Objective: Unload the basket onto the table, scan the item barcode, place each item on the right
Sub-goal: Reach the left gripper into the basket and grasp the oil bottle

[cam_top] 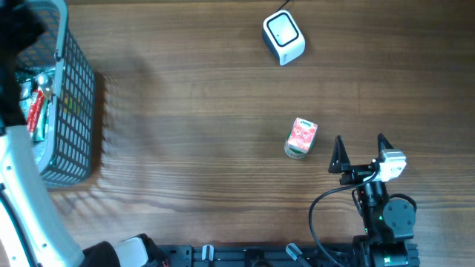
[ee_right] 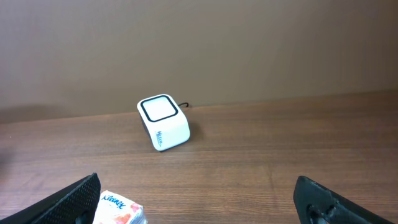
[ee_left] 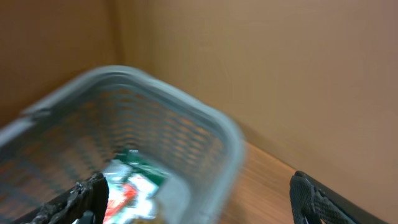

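- You have the right gripper (cam_top: 361,153) at the near right of the table (cam_top: 193,111), with its fingers spread wide and nothing between them
- The right wrist view agrees: one dark finger shows at each lower corner, with bare wood in the gap
- The tissue pack (cam_top: 301,138), white and pink with a Kleenex mark, lies on the table just left of the right gripper and clear of its fingers
- In the right wrist view the tissue pack is cut off by the bottom edge, just beside the left-hand finger
- You cannot make out a barcode on the tissue pack from any view
- The scanner (cam_top: 283,37), a small white box with a dark-framed window on top, sits at the far side of the table, well apart from the tissue pack
- A cable (cam_top: 286,6) runs off the back of the scanner
- The grey mesh basket (cam_top: 74,111) stands at the left edge of the table and holds red, green and white packets (cam_top: 37,104)
- You see the left gripper (ee_left: 196,205) above the near rim of the basket, fingers wide apart and empty; this view is blurred
- In the overhead view the white left arm (cam_top: 22,193) runs along the left edge, and a dark shape over the far end of the basket may be its gripper, but you cannot tell
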`<action>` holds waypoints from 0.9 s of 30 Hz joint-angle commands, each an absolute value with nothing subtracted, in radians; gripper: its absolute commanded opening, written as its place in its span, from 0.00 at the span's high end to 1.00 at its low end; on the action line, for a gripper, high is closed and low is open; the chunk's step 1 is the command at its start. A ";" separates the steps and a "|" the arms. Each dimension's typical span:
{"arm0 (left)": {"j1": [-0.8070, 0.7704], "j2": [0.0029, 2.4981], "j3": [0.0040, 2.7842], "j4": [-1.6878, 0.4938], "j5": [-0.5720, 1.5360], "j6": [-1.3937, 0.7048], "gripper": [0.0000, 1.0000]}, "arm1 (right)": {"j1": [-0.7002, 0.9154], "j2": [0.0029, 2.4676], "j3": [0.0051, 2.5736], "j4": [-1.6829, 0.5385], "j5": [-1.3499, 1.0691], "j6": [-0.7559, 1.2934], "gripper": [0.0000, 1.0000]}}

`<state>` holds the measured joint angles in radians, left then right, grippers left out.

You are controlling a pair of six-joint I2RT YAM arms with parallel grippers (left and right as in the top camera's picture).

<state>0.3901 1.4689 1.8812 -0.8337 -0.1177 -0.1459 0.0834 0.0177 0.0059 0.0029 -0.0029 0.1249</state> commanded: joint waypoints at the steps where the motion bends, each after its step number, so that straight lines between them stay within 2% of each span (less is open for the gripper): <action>1: 0.521 1.547 1.884 -0.836 -0.076 -0.108 0.12 | 0.079 0.014 0.005 0.007 0.002 0.108 0.00; 6: 0.648 1.692 1.884 -0.896 0.063 -0.107 0.10 | 0.079 0.014 0.005 0.007 0.002 0.107 0.00; 10: 0.664 1.861 1.883 -0.962 0.153 0.073 0.10 | 0.079 0.014 0.005 0.007 0.002 0.108 0.00; 14: 0.663 1.977 1.883 -0.982 0.315 0.158 0.12 | 0.079 0.014 0.005 0.007 0.002 0.108 0.00; 21: 0.664 2.017 1.883 -0.957 0.315 0.180 0.13 | 0.079 0.014 0.005 0.007 0.002 0.108 0.00; 27: 0.652 2.033 1.883 -0.957 0.329 0.186 0.20 | 0.079 0.014 0.005 0.007 0.002 0.108 0.01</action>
<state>0.6628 2.0148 1.8786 -0.9577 0.3012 0.1608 0.0834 0.0177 0.0063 0.0032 -0.0032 0.1249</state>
